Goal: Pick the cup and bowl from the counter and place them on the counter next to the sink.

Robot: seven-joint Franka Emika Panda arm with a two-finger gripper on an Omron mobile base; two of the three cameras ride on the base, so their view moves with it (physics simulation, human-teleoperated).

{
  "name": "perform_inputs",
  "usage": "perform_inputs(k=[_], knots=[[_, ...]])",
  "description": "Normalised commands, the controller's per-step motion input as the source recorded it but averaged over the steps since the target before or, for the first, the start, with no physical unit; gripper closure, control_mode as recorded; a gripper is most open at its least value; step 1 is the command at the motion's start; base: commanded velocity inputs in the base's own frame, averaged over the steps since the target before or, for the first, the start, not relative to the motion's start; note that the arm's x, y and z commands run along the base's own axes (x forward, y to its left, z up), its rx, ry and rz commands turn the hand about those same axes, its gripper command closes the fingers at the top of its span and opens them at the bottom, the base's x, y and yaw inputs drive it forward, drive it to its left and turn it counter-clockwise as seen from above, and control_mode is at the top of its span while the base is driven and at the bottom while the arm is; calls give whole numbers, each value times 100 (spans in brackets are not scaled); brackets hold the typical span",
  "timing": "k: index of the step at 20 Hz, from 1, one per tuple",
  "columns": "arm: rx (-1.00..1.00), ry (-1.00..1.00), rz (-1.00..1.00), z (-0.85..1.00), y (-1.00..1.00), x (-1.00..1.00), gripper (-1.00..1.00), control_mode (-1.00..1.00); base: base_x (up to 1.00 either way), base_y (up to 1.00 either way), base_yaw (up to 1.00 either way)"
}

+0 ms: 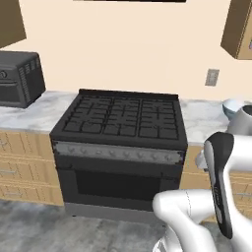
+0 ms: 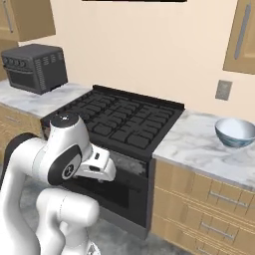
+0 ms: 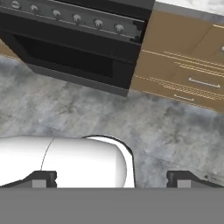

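Right base view, one bowl (pale blue), one counter, one stove

You get even, bright, flat rendered light, with no glare. Shadows are faint. Edges look soft and slightly pixelated.

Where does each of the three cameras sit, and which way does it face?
Left base view: behind the arm's left, facing the stove; arm at lower right.
Right base view: behind its right, facing stove, counter and bowl; arm at lower left.
Hand view: on the hand, looking down at floor and oven door; open claw.
Both base views share stove and bowl.
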Motion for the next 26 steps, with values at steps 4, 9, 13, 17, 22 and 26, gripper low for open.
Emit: perform_inputs(k=[4, 9, 13, 17, 22, 26], knots=[[0, 0, 0, 0, 0, 0, -100, 100, 12, -26, -41], [0, 0, 0, 0, 0, 0, -100, 100, 37, -37, -31], [0, 0, 0, 0, 0, 0, -100, 100, 66, -23, -2], [0, 0, 0, 0, 0, 0, -100, 100, 64, -32, 9], [0, 0, 0, 0, 0, 0, -100, 100, 60, -47, 10], [0, 0, 0, 0, 0, 0, -100, 100, 54, -48, 5]])
